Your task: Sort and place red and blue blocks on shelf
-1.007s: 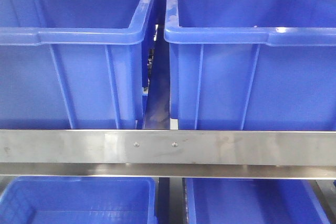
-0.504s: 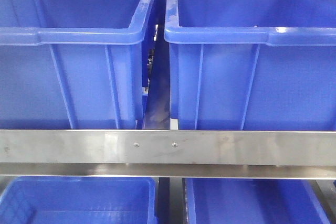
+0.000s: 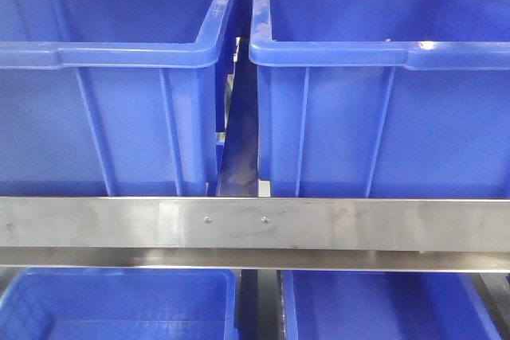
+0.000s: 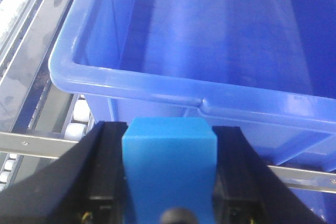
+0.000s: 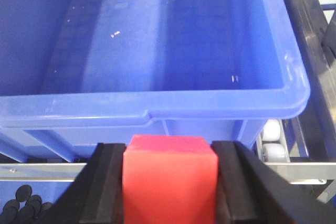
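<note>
In the left wrist view my left gripper (image 4: 169,129) is shut on the blue block (image 4: 169,161), both black fingers pressed on its sides, just short of the near rim of a big blue bin (image 4: 157,85). In the right wrist view my right gripper (image 5: 169,148) is shut on the red block (image 5: 169,179), held before the front rim of another blue bin (image 5: 157,106). The front view shows the shelf by its steel front rail (image 3: 255,224) with two screws; neither gripper nor block appears there.
Two large blue bins (image 3: 111,45) (image 3: 382,45) sit side by side above the rail, with two more blue bins (image 3: 119,304) (image 3: 390,304) below. White rollers (image 4: 79,119) (image 5: 274,145) line the rack. Small black discs (image 5: 21,203) lie lower left.
</note>
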Robot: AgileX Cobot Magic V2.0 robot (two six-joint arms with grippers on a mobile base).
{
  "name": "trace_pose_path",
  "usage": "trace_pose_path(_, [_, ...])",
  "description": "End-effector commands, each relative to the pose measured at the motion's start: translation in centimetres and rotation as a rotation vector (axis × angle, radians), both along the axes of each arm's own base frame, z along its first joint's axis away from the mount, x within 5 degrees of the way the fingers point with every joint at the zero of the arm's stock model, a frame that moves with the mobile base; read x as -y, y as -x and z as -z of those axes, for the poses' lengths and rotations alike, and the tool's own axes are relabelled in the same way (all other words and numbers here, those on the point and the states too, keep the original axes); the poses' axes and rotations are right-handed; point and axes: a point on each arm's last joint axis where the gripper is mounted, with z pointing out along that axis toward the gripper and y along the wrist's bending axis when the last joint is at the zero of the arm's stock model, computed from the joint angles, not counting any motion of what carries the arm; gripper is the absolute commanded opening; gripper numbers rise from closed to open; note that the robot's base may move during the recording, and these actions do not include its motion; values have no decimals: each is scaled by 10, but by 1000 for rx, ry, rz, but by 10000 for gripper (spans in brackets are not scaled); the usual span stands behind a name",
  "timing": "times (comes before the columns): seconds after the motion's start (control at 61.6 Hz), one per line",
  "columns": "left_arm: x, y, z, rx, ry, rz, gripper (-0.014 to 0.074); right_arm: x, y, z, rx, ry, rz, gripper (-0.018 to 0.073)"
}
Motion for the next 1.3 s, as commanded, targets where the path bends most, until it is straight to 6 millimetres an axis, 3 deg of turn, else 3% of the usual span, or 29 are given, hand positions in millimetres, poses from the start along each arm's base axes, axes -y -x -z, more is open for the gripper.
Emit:
trace_pose_path(0.0, [1,-5,-20,132,15,6,127,1,-3,-17,118,4,9,57])
trace_pose_path(0.179, [2,-6,-22,153,37,7,127,1,-3,-19,135,3,10,57])
trace_pose_path(0.325, [3,-7,-33,231,63,9,127,1,-6,-36,213,-11,13,57])
trace_pose_path(0.455, [5,-18,-48,260,68,13,127,0,-22,-55,245,-13,15,57])
trace_pose_path(0.585, [8,-43,-59,245,66,13,127,-3,-52,-70,232,-12,16,57])
trace_pose_path(0.747, [14,-87,-74,241,66,15,127,-7,-99,-85,222,-11,18,57])
trace_pose_path(0.959, [36,-148,-77,204,64,64,127,-11,-154,-79,157,-5,17,57])
trace_pose_path(1.121, [52,-181,-65,155,10,111,127,-14,-179,-68,120,-1,17,57])
trace_pose_path(1.283, [56,-195,-54,124,5,113,127,-14,-186,-65,116,-1,18,57])
